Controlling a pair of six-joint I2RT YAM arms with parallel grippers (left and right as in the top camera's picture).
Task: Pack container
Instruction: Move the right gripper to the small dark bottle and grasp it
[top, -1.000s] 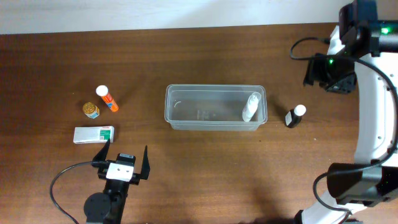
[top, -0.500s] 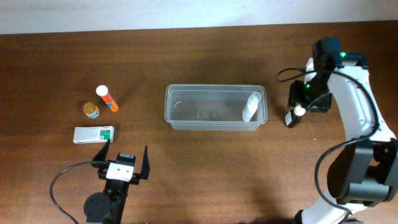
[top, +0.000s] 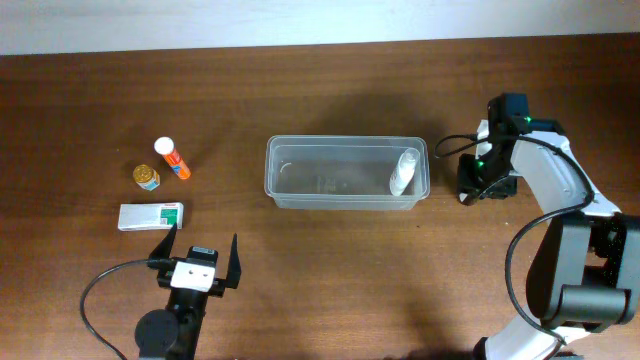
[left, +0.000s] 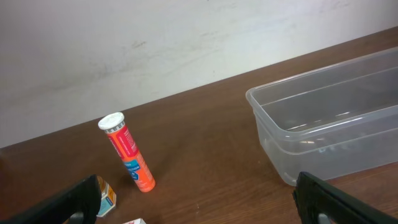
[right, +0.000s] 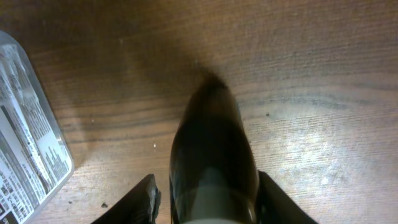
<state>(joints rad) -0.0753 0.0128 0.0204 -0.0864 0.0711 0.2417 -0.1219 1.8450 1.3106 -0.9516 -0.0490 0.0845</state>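
The clear plastic container (top: 347, 172) stands mid-table with a white bottle (top: 404, 172) lying in its right end. It also shows in the left wrist view (left: 336, 118) and at the left edge of the right wrist view (right: 25, 124). My right gripper (top: 478, 185) is down at the table just right of the container. Its open fingers (right: 205, 199) straddle a small dark bottle (right: 211, 155), with a gap at the left finger. My left gripper (top: 197, 252) is open and empty near the front edge (left: 202, 208).
An orange tube with a white cap (top: 172, 158), a small yellow-lidded jar (top: 147, 177) and a white and green box (top: 151, 216) are at the left, ahead of my left gripper. The tube (left: 127, 152) stands on bare wood.
My right arm has come down from the back right corner and lowered its gripper over the dark bottle. The left arm and the other objects have not moved.
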